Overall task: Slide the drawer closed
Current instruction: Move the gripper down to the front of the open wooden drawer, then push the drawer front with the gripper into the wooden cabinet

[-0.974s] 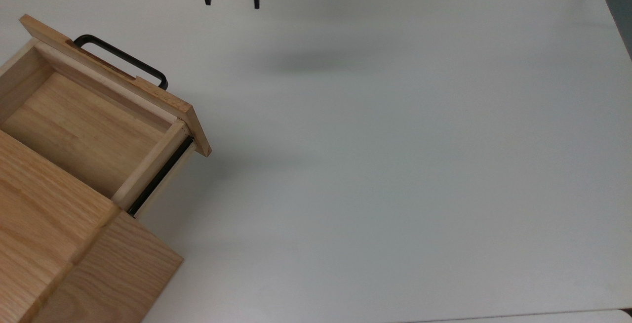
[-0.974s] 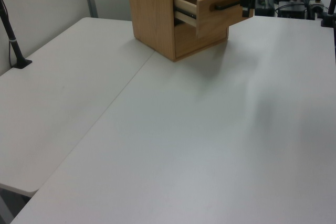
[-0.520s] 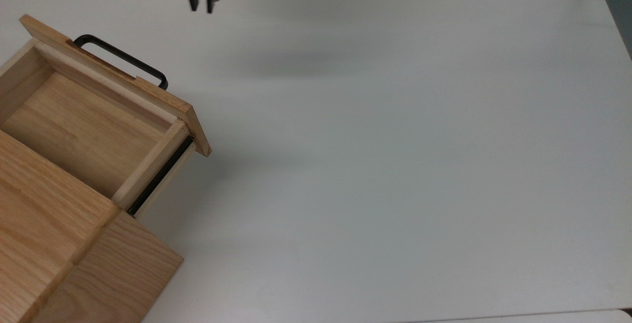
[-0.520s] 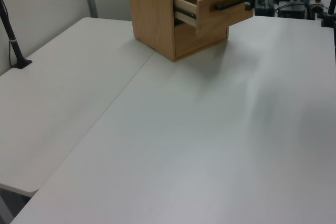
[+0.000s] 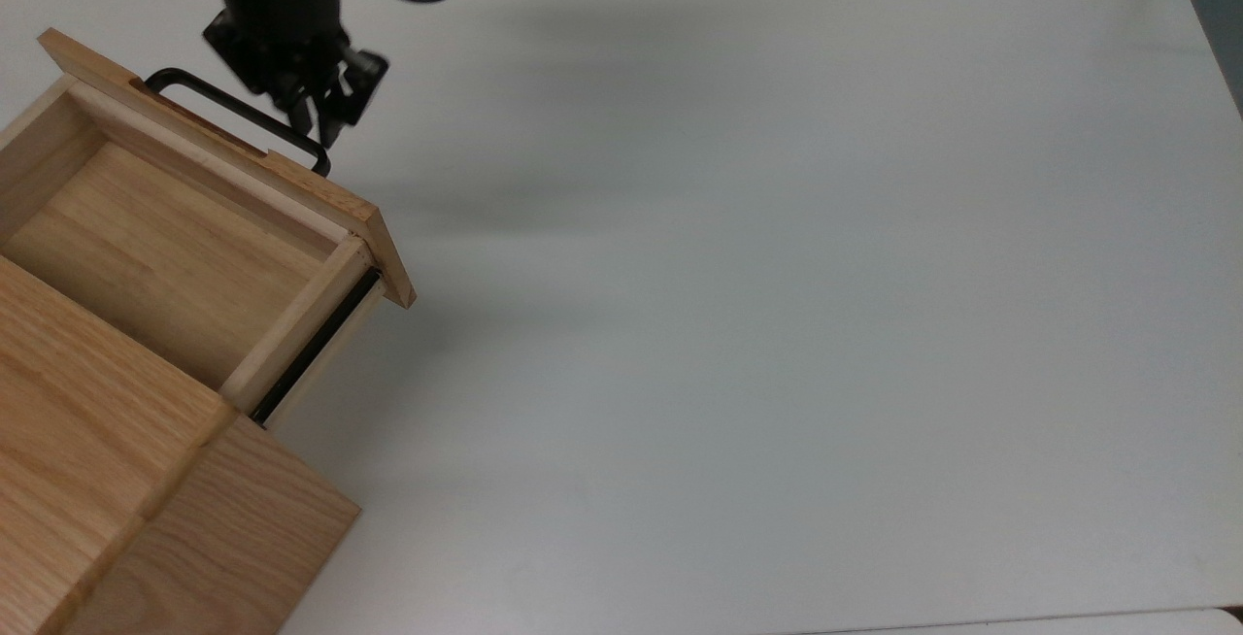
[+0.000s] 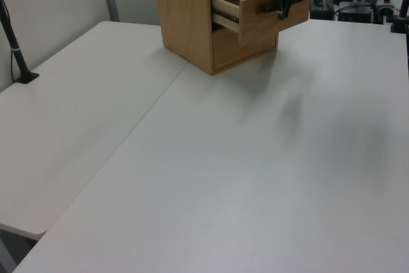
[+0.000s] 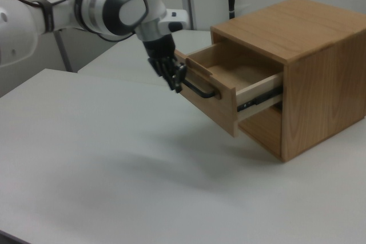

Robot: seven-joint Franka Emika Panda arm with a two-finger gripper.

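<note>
My pincer [image 5: 325, 125] [image 7: 178, 83] [image 6: 282, 6] hangs partly closed, right at the handle [image 5: 233, 116] [image 7: 200, 91]. The drawer [image 5: 165, 237] [image 7: 226, 81] [image 6: 259, 11] stands pulled out from the cabinet [image 7: 311, 67] [image 6: 188, 11], at the top view's left, on the white table [image 5: 777, 276].

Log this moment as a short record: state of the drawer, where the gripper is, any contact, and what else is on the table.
drawer: pulled well out of the cabinet, inside empty
handle: black bar on the drawer's front panel
gripper: in front of the panel, at the handle's end on the top view's right, fingers close together
contact: appears to be at or against the handle; actual touch cannot be confirmed
table: white, holds the cabinet
task status: drawer not yet closed
</note>
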